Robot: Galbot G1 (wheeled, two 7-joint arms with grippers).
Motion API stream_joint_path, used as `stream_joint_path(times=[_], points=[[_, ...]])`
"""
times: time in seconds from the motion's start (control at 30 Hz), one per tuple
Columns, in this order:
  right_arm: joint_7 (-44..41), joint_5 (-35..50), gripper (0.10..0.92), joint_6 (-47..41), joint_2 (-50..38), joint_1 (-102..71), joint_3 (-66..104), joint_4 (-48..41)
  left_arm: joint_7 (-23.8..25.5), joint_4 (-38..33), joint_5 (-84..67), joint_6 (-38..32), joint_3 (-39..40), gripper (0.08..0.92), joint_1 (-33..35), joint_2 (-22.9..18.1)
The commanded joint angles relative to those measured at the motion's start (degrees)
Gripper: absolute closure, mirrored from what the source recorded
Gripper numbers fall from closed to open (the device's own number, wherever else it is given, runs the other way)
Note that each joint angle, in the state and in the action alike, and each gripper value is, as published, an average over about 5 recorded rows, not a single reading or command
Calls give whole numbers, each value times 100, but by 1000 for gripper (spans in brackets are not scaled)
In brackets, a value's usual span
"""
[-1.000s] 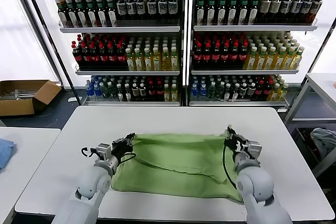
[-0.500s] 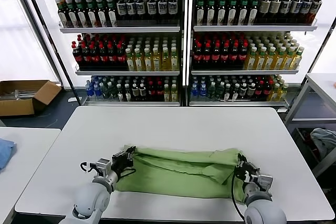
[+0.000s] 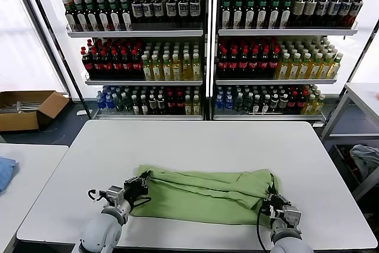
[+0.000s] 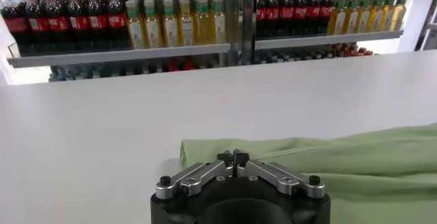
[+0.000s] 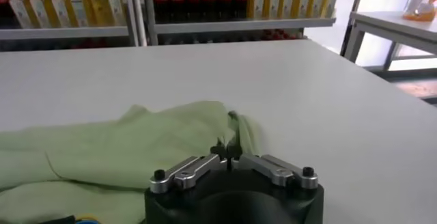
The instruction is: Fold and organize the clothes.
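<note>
one green polo shirt (image 3: 204,195) (bunched on one table (image 3: 195,140)), pinched by two closed tools, left tool (image 3: 141,182) and right tool (image 3: 271,198).

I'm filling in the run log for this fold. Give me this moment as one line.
left gripper: shut on shirt edge | right gripper: shut on shirt edge | shirt: folded band on table, near front edge

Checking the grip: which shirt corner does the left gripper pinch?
The left gripper pinches the green shirt's left-end corner; the right gripper holds the opposite end.
</note>
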Motion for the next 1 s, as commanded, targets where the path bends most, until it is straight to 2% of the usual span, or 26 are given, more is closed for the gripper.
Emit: stream_joint_path(times=[0.03, 0.27, 0.4, 0.57, 0.77, 0.87, 1.0], points=[[-146, -154, 866, 181, 28, -109, -110, -137, 40, -254, 183, -88, -1, 892, 87, -43], [-271, -89, 670, 248, -110, -445, 324, 1277, -208, -1211, 205, -14, -53, 702, 402, -167], [-258, 149, 557, 205, -253, -509, 634, 2041, -377, -1428, 273, 67, -221, 589, 608, -386], [-168, 289, 410, 147, -292, -444, 766, 2514, -493, -1217, 269, 53, -509, 442, 728, -563], [-83, 259, 245, 29, -408, -369, 563, 2618, -606, -727, -198, 179, -665, 269, 619, -596], [-57, 232, 209, -23, -453, -330, 476, 2649, -692, -504, -521, 269, -695, 203, 513, -624], [-60, 211, 203, -45, -479, -330, 441, 2634, -730, -304, -752, 326, -699, 179, 427, -655]])
